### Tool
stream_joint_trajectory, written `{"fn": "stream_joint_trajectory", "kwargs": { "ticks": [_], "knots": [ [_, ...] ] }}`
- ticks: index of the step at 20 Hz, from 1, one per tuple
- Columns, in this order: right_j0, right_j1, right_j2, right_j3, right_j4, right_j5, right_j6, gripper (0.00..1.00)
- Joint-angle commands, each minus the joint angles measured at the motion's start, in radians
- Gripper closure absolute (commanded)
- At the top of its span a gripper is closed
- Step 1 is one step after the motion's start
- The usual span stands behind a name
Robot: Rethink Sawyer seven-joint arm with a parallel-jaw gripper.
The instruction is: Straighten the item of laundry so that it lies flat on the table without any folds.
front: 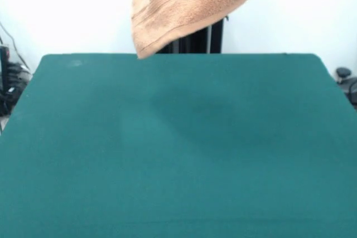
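Towel (187, 6) hangs above table (178, 154), top cut off; holder hidden.

- This looks like a robot lab or test room, not a home.
- A large table (178, 154) with a plain dark green felt-like top fills most of the view, like a bare work surface.
- Behind it stands a blank white wall (290, 9).
- A black stand (201, 40) rises at the table's far edge.
- Loose cables and dark equipment (8, 79) sit at the left edge, with more dark gear (347, 82) at the right.
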Motion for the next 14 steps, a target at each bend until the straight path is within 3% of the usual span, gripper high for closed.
{"fn": "stream_joint_trajectory", "kwargs": {
  "ticks": [1,14],
  "knots": [
    [0.011,-0.005,0.091,0.231,-0.035,-0.005,-0.109,1.0],
    [0.09,0.026,0.118,0.225,-0.032,-0.039,0.047,1.0]
  ]
}}
